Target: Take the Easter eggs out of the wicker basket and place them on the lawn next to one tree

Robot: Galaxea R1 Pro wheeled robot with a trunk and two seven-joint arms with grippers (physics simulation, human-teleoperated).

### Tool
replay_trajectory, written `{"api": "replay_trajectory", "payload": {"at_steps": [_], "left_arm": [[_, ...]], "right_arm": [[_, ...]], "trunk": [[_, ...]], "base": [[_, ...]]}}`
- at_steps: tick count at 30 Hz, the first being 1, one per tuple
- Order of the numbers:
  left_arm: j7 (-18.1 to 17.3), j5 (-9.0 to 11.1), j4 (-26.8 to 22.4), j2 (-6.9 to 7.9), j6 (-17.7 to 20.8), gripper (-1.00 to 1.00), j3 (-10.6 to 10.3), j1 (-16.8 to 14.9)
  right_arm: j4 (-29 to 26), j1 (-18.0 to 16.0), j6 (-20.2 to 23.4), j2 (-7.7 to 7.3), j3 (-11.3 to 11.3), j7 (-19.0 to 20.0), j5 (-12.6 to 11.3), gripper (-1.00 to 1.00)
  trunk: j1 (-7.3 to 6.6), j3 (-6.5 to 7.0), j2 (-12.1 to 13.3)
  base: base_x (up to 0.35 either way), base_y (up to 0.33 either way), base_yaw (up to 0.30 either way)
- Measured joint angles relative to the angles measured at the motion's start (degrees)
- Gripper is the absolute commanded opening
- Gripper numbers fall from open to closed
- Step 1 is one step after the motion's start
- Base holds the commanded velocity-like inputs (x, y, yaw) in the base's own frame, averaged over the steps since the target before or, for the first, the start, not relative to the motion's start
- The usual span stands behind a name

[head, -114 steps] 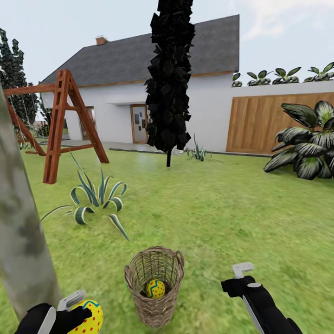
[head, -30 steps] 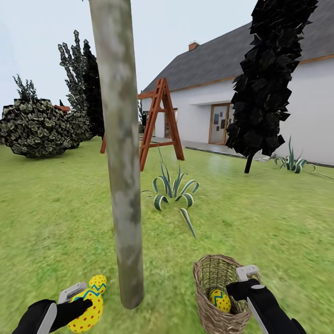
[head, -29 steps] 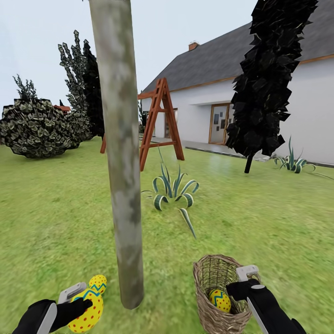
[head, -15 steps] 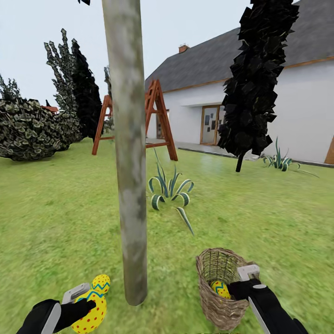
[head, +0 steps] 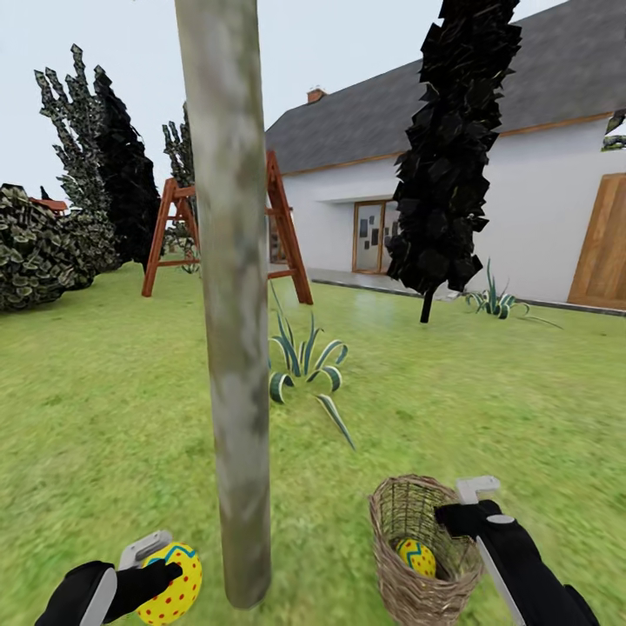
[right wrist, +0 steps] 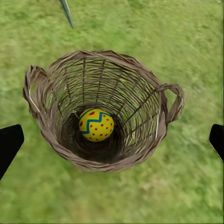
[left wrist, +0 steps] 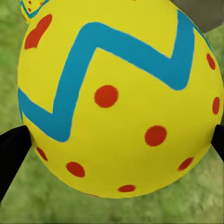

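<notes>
Yellow, with a blue-green zigzag and red dots, a small Easter egg (head: 174,584) sits clamped in the left gripper (head: 161,565) near the mottled grey-green tree trunk (head: 228,304); another egg's edge (left wrist: 29,6) peeks past it in the left wrist view. Right of the trunk, the right gripper (head: 465,504), fingers spread and empty, hovers over the upright round brown wicker basket (head: 416,581), whose wall half hides one egg (right wrist: 96,124) lying at its bottom, long axis unclear. Farther off spreads green lawn (head: 487,391).
</notes>
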Motion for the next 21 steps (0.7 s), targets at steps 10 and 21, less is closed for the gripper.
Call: {"api": "replay_trajectory", "payload": {"at_steps": [10,21], "left_arm": [[0.2,-0.2,0.0,-1.82,-0.2,-1.0,0.1,0.0],[2.8,-0.4,2.7,-3.01,0.1,-1.0,0.1,0.0]], "right_arm": [[-0.9,0.0,-0.5,-0.36,-0.7,-0.4,-0.5,1.0],[-0.5,0.0,-0.6,0.04,-0.6,-0.5,0.1,1.0]], "trunk": [[0.24,-0.18,-0.4],[2.66,-2.15,-4.8]], "base": [[0.091,0.007,0.0],[0.0,0.0,0.0]]}}
